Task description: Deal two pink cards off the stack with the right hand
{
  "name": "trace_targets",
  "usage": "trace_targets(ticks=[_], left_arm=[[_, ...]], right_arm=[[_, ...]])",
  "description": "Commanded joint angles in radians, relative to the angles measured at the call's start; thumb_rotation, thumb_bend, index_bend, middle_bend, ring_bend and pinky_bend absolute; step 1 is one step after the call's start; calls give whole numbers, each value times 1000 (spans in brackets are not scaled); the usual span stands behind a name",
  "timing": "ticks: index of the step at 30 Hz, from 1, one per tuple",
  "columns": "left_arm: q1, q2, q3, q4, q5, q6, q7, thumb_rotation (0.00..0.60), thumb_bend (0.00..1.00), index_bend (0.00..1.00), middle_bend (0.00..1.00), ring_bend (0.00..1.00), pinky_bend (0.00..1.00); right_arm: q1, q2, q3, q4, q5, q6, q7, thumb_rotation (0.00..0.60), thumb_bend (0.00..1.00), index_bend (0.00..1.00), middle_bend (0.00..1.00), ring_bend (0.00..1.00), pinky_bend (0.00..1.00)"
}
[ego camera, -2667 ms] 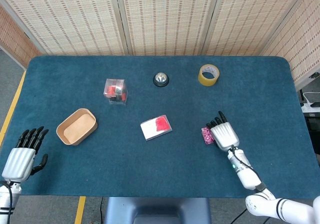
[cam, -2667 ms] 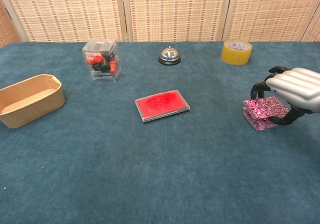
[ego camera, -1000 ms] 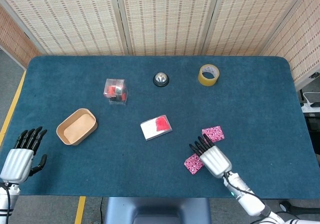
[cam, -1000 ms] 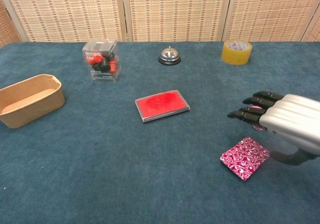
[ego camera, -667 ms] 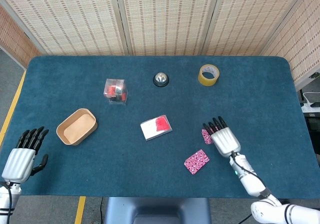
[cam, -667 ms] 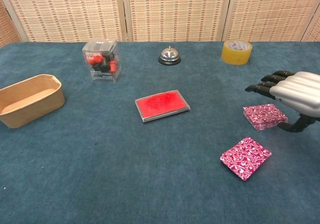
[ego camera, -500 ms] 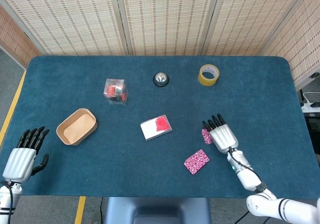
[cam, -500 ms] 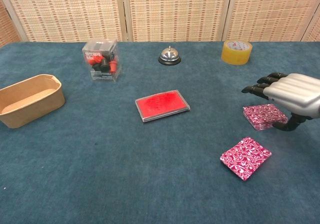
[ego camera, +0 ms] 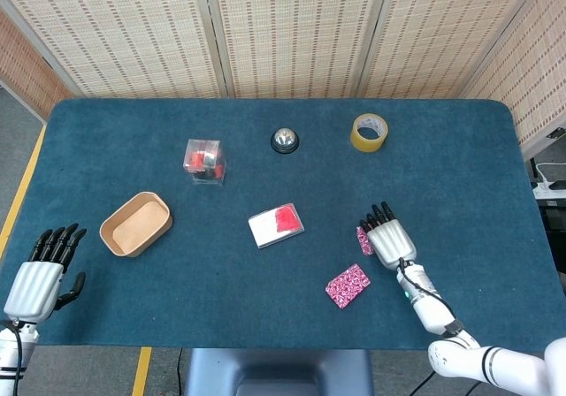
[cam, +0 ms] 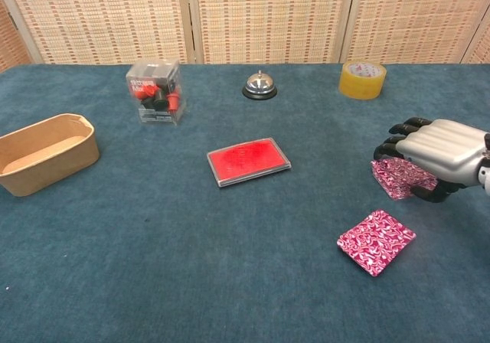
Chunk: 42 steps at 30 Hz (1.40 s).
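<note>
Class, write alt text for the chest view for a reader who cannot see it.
The robot's right hand rests on a stack of pink cards on a blue table; one pink card lies nearer the camera.

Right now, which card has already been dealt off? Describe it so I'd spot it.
Start at the blue table, near its front right. A single pink patterned card lies flat and alone, nearer the front edge than the pink stack under the right hand. Nothing touches it.
</note>
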Motion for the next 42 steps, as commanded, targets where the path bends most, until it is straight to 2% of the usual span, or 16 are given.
trace_targets(ticks=[1,8,19,35,42], left_arm=[[1,2,0,-1,1,2,-1,600,482,0,0,0,60],[1,1,1,2,-1,-1,-2,600,481,0,0,0,60],[-1,2,0,-2,1,-1,-2,600,481,0,0,0,60],[3,4,4,0,7,6,-7,600,483,0,0,0,60],[0,4,3,0,8,5,-9,600,484,0,0,0,60]], right_arm=[[1,0,-2,1,4,1,-1,600,271,203,175,9,0],[0,7,-9,-12,12,12,-8,600,271,214,182,20,0],[5,2,-12,-12,25,19,-7,600,271,315,261,107,0],[4,-10,-17,-12,12,54,-4,600,271,623,469,328,10],[-2,12,-19,-48,-5,80,-2,600,271,676,500,366,25]])
